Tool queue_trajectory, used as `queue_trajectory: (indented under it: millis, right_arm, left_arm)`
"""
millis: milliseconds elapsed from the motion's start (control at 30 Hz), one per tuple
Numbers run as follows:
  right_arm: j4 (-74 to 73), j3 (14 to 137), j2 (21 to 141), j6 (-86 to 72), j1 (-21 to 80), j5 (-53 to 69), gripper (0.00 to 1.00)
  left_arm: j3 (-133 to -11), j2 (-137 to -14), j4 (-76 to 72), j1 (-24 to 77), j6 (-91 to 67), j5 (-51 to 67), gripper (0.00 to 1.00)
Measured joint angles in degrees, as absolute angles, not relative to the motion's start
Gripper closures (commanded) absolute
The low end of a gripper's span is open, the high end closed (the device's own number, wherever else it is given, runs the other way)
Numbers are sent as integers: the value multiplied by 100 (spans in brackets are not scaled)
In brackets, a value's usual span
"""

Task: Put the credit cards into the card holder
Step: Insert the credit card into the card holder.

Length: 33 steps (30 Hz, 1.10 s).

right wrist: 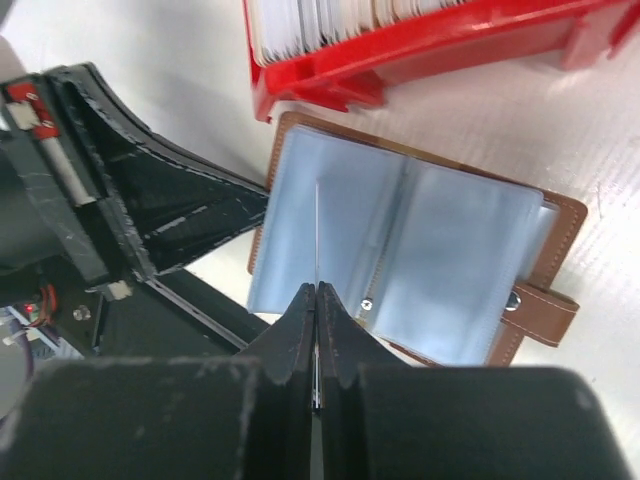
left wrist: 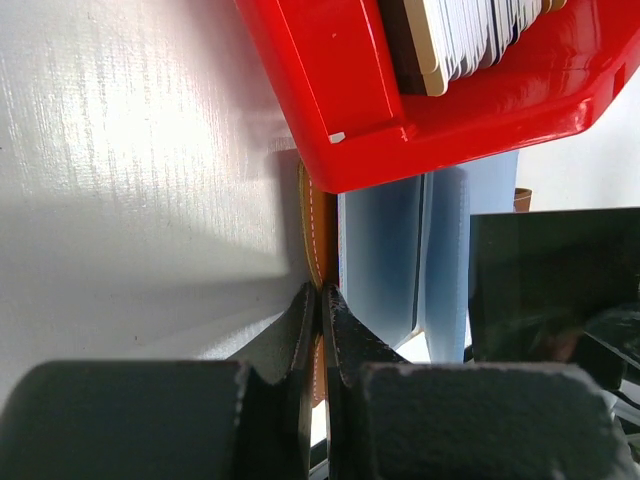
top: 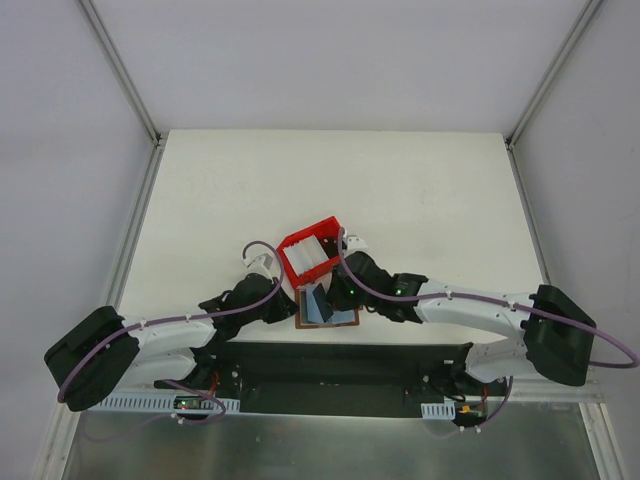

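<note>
Left wrist view: we see the left gripper shut on the cover edge of the open brown leather-like card holder, which lies just beside the red plastic tray holding pale credit cards. The right gripper pinches a thin pale sheet over its pages.

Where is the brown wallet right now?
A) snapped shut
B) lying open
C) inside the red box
B: the card holder lies spread open with its pale blue sleeves showing, just outside the red tray.
</note>
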State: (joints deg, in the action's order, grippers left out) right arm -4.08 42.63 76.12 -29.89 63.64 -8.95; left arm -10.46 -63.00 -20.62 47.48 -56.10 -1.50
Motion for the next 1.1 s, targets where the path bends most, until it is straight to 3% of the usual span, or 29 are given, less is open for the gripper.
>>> queue_trajectory:
  millis: [167,333,1100]
  right_arm:
    - [-351,4359,7502,-2943,6313,-878,100]
    - [198,3660,6982,-3124,5902,-810,100]
    - [3245,1896,7944,-4637,5865,-840,100]
  left_arm:
    - [-1044,-6296,-2060,4751,-5610,-150,100]
    - [-1022,-6283,-2071,4748,-5614,-150,100]
    - [-908,-6239,-2139,4711,-5774,-40,100]
